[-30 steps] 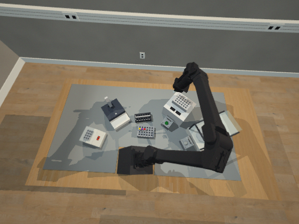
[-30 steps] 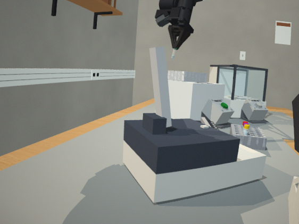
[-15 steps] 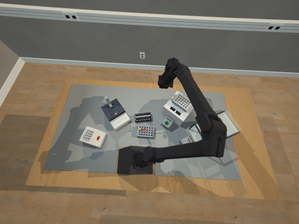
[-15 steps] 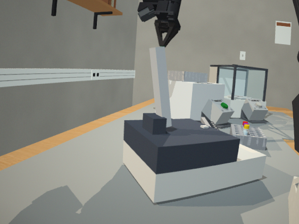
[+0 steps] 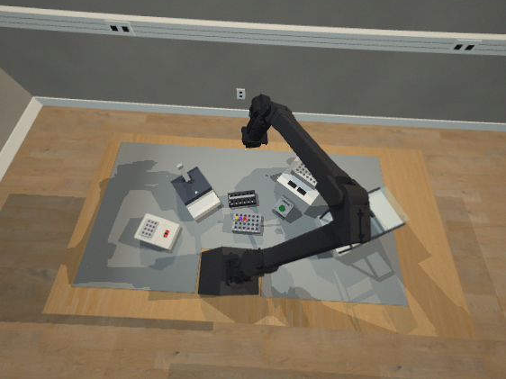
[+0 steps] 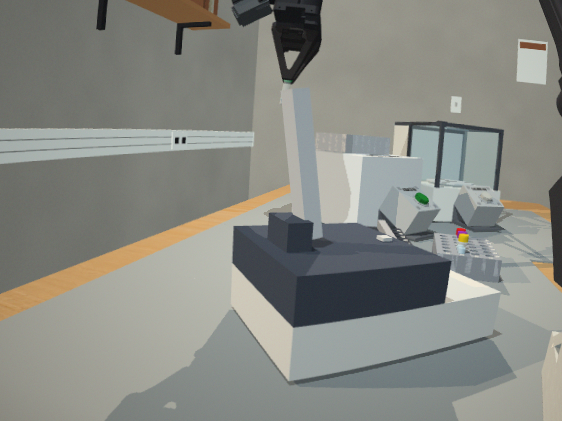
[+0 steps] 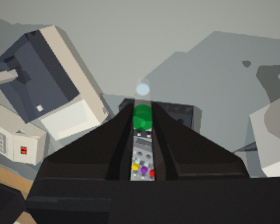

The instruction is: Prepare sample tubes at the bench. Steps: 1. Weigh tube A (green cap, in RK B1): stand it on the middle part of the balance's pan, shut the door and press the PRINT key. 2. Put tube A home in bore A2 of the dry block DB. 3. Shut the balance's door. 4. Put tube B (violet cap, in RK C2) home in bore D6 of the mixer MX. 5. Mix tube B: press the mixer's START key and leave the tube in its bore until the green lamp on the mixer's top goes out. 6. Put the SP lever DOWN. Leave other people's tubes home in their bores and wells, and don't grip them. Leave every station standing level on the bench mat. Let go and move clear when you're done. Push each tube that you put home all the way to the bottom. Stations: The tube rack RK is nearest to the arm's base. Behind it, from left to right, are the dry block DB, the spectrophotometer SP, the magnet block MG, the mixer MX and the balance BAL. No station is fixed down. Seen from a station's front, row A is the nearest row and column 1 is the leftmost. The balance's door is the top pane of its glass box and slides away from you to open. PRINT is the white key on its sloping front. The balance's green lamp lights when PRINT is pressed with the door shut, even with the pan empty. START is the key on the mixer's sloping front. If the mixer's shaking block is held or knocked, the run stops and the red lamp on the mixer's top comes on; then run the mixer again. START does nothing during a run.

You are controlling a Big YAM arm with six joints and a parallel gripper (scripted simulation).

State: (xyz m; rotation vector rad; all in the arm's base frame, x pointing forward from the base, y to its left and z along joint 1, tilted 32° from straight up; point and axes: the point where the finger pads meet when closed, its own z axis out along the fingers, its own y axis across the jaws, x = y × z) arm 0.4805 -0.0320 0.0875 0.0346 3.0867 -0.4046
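Right now, we have the black gripper [image 5: 253, 145] [image 6: 288, 81] [image 7: 142, 112] up in the air, its tapering fingers clamped on tube A [image 5: 246, 149] [image 6: 286, 87] [image 7: 142, 118]. The tube has a round green cap and a pale, translucent body that points down below the fingertips. In the top view it shows only as a tiny pale tip, out beyond the magnet block [image 5: 242, 198] [image 7: 182, 117], a dark bar pierced with rows of holes.

We see the spectrophotometer [image 5: 194, 192] [image 6: 370, 296] [image 7: 40, 85] as a matte, slate-dark box on a cream base, its flat-sided lever [image 5: 184, 172] [image 6: 302, 161] [image 7: 7, 76] standing up. The dry block [image 5: 158, 231] [image 7: 22, 142] is a boxy, off-white unit with a red display.

In the grey, hole-studded rack [image 5: 247, 230] [image 6: 475, 266] sits tube B [image 5: 240, 219] [image 6: 462, 233] [image 7: 144, 170], violet-capped, between a yellow cap [image 5: 236, 217] [image 6: 463, 238] [image 7: 135, 167] and a red cap [image 5: 245, 219] [image 6: 460, 230] [image 7: 152, 173]. On our right, the smooth white mixer [image 5: 294, 187] [image 6: 390, 181] [image 7: 270, 130] has a round green key [image 5: 282, 208] [image 6: 421, 198] on its sloping front, and the balance [image 5: 380, 234] [image 6: 438, 156] has clear panes in thin dark framing.
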